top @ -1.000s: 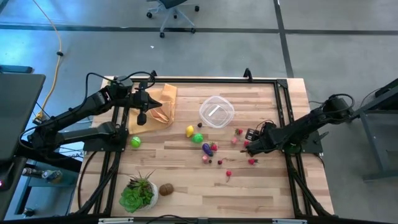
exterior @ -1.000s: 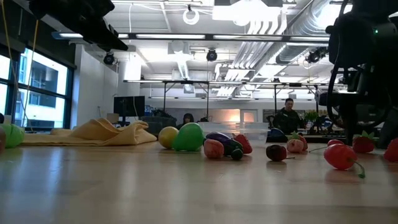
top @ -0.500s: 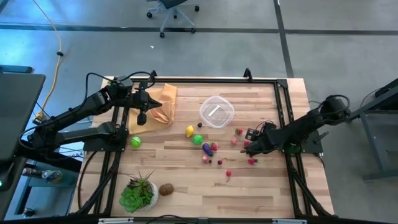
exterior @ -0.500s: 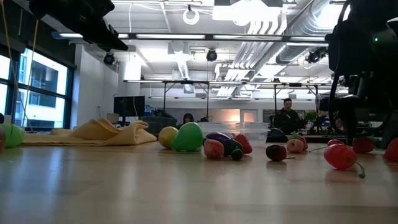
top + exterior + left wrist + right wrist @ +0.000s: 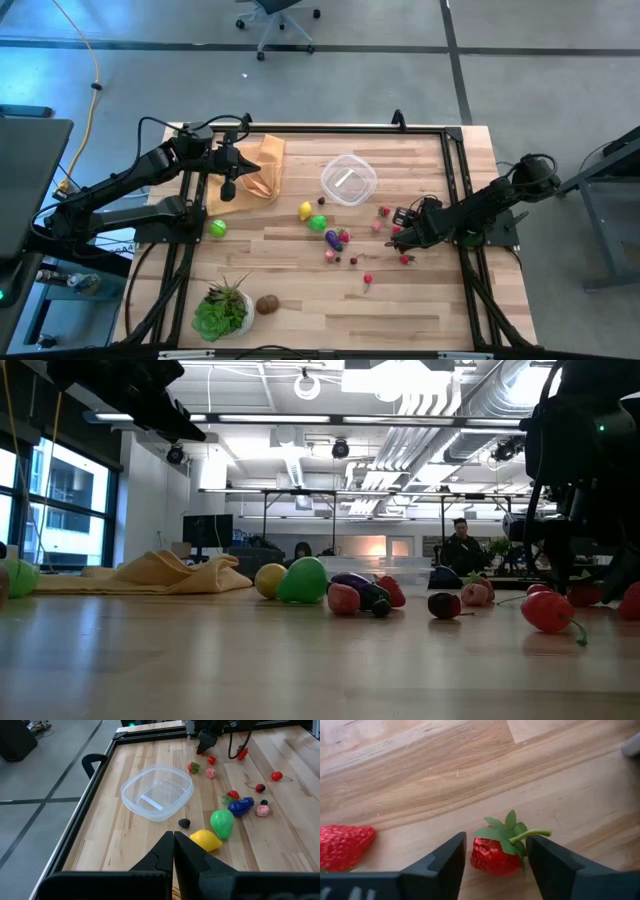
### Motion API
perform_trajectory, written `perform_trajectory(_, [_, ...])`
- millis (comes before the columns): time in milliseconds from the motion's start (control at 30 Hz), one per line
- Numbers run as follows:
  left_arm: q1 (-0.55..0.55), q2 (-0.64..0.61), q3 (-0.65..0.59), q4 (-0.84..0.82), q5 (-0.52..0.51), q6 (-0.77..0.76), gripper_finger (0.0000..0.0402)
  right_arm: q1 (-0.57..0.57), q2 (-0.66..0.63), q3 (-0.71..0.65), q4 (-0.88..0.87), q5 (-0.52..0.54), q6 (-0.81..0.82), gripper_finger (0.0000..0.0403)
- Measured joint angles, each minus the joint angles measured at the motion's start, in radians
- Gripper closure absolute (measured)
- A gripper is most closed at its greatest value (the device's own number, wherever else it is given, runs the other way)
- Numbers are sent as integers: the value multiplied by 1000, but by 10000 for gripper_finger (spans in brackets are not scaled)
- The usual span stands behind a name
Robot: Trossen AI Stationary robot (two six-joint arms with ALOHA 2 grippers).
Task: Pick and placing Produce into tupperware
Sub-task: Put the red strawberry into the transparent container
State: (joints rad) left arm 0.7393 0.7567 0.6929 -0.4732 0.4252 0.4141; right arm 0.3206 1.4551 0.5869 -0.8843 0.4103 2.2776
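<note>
Down at the right side of the wooden table [image 5: 300,290], the right gripper [image 5: 494,854] is lowered to the boards with its two dark fingers [image 5: 442,862] parted on either side of a small red toy strawberry with a green leafy cap and stem [image 5: 499,850]. The berry sits between them on the wood; a sliver of gap shows on each side, so the fingers bracket it without clearly pinching it. A second red strawberry [image 5: 345,846] lies just beside, outside one finger.

From above, that gripper [image 5: 398,235] sits among the rightmost bits of scattered produce: small red and pink pieces [image 5: 368,279] dotted over the boards. Toward the middle lies a tighter cluster, with a purple eggplant-shaped piece [image 5: 331,240], a round green fruit [image 5: 318,223] and a yellow lemon-like piece [image 5: 305,211]. Farther from the gripper, the clear plastic tub with rounded corners [image 5: 348,179] stands upright and holds no produce.

Off to the left, a lone green ball [image 5: 218,228] sits near the table's edge, a brown oval piece [image 5: 267,304] lies beside a leafy green plant in a white pot [image 5: 222,310], and the left gripper [image 5: 228,189] hangs over a crumpled tan-orange cloth [image 5: 260,168], its fingers [image 5: 165,851] pressed together on nothing.
</note>
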Motion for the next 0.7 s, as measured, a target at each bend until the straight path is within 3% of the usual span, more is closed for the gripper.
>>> perform_trajectory(300, [0,0,0,0,0,0,399,0,0,0,14,8,0,271])
perform_trajectory(700, [0,0,0,0,0,0,399,0,-3,3,32,46,-63,276])
